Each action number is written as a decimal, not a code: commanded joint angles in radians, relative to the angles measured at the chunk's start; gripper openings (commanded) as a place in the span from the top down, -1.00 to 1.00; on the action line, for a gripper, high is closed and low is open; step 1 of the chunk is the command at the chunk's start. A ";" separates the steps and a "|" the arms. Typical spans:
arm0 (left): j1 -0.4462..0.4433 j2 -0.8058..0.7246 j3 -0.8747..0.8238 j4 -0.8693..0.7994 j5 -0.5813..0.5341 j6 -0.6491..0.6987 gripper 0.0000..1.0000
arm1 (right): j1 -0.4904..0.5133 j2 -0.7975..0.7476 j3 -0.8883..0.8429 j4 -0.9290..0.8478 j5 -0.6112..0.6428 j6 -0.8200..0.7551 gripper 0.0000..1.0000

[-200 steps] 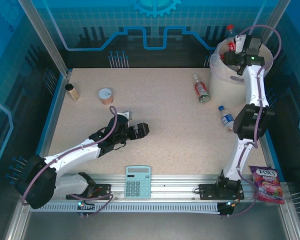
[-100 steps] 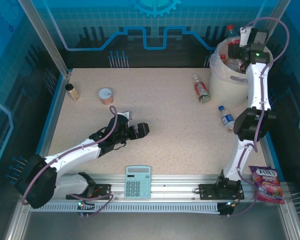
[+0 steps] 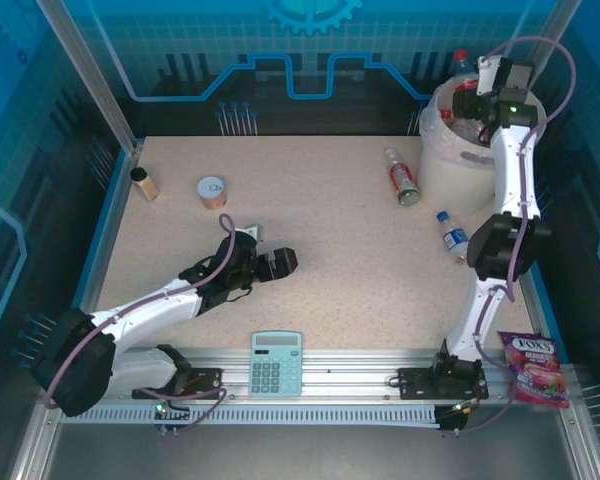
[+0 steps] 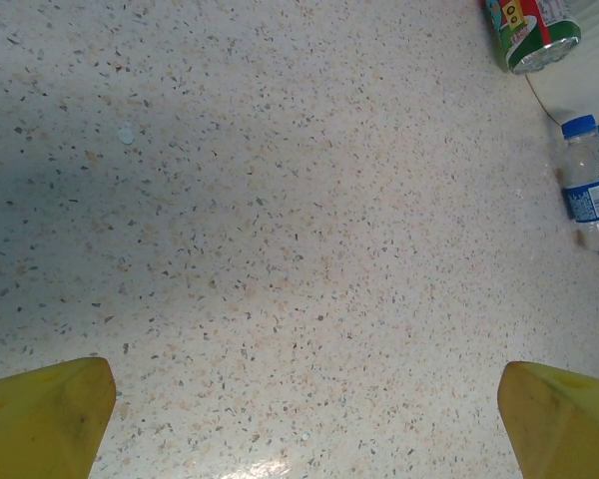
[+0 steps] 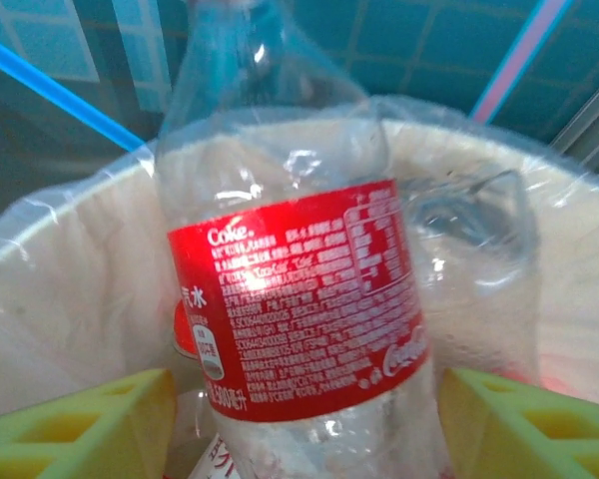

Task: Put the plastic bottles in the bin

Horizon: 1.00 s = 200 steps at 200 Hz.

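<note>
Left hand (image 3: 276,262) hovers over speckled beige tabletop (image 3: 330,225).

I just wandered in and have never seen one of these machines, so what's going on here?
Two robot arms are clearing plastic bottles into a cream bin. The right claw is over the bin with a red-labelled bottle between its fingers; whether it actually grips it is unclear. The left claw hangs open above the table. Lying on the table beside the bin are a red-and-green-labelled bottle and a blue-labelled bottle.
</note>
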 commanded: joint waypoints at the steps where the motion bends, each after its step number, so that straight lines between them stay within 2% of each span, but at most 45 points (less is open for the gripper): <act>1: 0.006 -0.019 -0.015 -0.002 -0.016 -0.005 -0.98 | -0.004 0.031 0.029 -0.009 -0.022 0.001 -0.34; 63: 0.006 -0.018 -0.018 -0.009 -0.023 -0.004 -0.98 | 0.003 -0.024 -0.010 0.010 -0.003 -0.026 -0.01; 123: 0.006 0.010 -0.008 0.010 -0.013 -0.004 -0.98 | 0.008 -0.148 -0.050 0.008 0.042 -0.099 0.05; 162: 0.007 0.027 0.007 0.014 -0.002 0.000 -0.98 | -0.001 -0.184 -0.076 -0.019 0.101 -0.149 0.05; 200: 0.007 0.029 0.009 0.009 -0.007 0.004 -0.98 | -0.022 -0.195 -0.127 -0.034 0.091 -0.157 0.04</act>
